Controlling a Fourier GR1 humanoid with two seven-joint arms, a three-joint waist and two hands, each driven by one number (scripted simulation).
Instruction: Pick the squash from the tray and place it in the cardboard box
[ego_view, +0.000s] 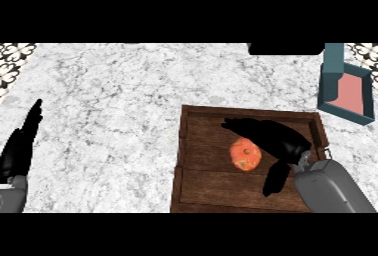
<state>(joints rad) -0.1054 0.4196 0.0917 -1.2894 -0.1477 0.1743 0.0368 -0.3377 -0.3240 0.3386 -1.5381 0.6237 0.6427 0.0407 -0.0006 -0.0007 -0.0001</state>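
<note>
You see a speckled orange squash (245, 154) on a dark brown wooden tray (193, 165) at lower right, black hands (269, 135) on grey forearms (332, 187), a white-and-grey marbled counter (111, 100) — and at upper right a teal box (345, 90) with pink inside.

The right hand (277, 137) is matte black with slim tapering fingers and a thumb, joined by a short metallic wrist piece to a rounded grey forearm (332, 189). The left hand (21, 145) is likewise black above a grey forearm (10, 199).
</note>
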